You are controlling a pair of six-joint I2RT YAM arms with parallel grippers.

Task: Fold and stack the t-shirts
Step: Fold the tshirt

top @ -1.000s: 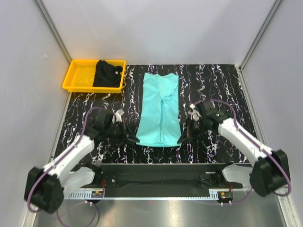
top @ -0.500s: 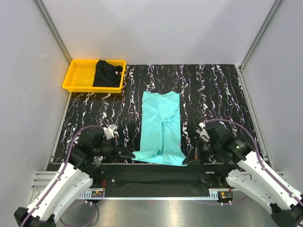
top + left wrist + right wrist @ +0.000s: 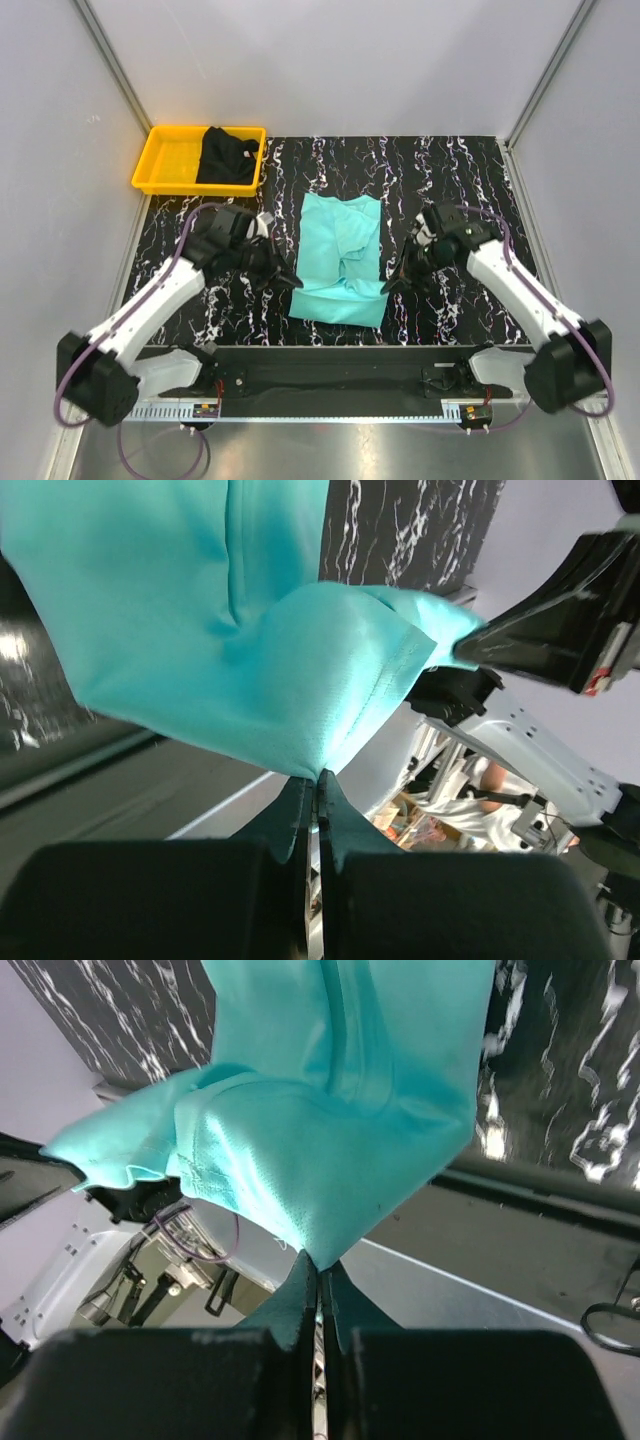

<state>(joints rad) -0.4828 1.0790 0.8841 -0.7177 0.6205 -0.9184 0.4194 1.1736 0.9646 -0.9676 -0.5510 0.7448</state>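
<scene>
The turquoise-teal t-shirt (image 3: 340,250) lies lengthwise in the middle of the black marbled table, folded into a narrow strip. Its near end is lifted off the table. My left gripper (image 3: 291,286) is shut on the near left corner, and the wrist view shows the cloth (image 3: 200,630) pinched at the fingertips (image 3: 318,778). My right gripper (image 3: 387,288) is shut on the near right corner, with the cloth (image 3: 340,1110) hanging from its closed tips (image 3: 320,1265). The black t-shirt (image 3: 228,155) lies crumpled in the right half of the yellow tray (image 3: 160,172).
The yellow tray stands at the table's back left corner. Grey walls with metal posts close in the left, right and back sides. A black bar and metal rail (image 3: 330,380) run along the near edge between the arm bases.
Both grippers first dragged the shirt toward the near edge. They have now risen and moved back over the table, carrying the near hem with them, so the shirt looks shorter.
</scene>
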